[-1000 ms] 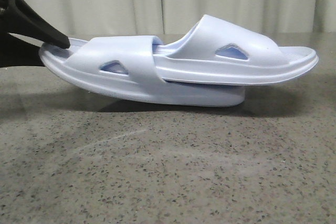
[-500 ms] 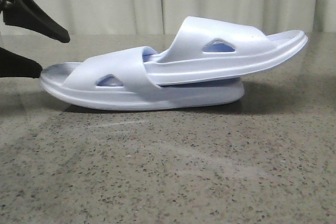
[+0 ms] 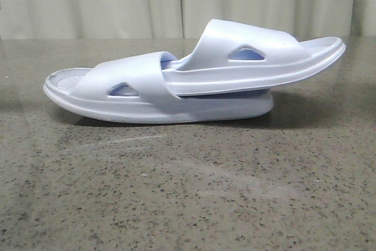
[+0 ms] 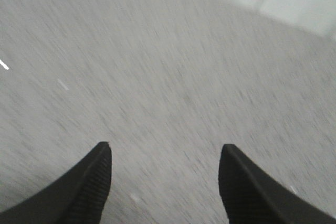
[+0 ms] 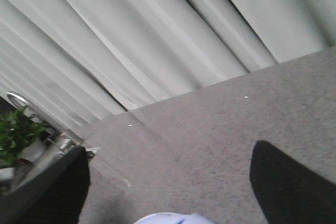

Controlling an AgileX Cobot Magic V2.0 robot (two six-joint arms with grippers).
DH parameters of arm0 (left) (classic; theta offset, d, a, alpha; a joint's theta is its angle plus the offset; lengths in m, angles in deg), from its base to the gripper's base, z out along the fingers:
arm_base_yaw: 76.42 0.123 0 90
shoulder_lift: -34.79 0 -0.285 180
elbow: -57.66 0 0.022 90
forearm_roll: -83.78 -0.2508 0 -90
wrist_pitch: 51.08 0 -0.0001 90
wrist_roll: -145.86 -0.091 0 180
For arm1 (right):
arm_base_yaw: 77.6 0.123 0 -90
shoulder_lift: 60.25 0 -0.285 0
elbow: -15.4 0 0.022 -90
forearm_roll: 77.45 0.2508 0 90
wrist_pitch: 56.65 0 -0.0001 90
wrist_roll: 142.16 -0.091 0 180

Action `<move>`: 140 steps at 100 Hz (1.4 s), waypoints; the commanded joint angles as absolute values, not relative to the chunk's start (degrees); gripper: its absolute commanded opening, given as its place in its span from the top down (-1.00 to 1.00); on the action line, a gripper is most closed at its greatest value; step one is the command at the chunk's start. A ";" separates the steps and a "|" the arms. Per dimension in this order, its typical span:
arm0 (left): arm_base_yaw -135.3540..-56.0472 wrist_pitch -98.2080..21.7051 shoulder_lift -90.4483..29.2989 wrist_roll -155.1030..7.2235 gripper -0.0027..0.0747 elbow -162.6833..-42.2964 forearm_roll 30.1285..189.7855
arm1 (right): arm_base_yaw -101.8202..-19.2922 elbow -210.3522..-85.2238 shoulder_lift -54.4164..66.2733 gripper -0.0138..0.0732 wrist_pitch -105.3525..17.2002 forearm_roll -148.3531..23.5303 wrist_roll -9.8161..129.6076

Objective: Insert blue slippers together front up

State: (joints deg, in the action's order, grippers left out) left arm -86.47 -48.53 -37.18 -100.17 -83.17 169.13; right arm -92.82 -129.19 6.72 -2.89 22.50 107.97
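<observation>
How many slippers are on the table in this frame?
2. The lower slipper lies flat on the stone table; the upper slipper is pushed under its strap and angles up toward the right. None appear hidden.

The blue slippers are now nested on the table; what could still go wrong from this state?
1. The upper slipper is only partly under the strap of the lower slipper; its far end overhangs, tilted upward, so a bump could pull it out.
2. The right pincer is open with a slipper edge just below it; an arm movement could knock the pair.
</observation>
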 commanded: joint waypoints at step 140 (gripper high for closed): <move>-86.85 -60.94 19.04 -114.27 -0.09 -60.02 166.49 | -69.47 -111.77 -36.79 -0.58 -56.98 21.23 143.15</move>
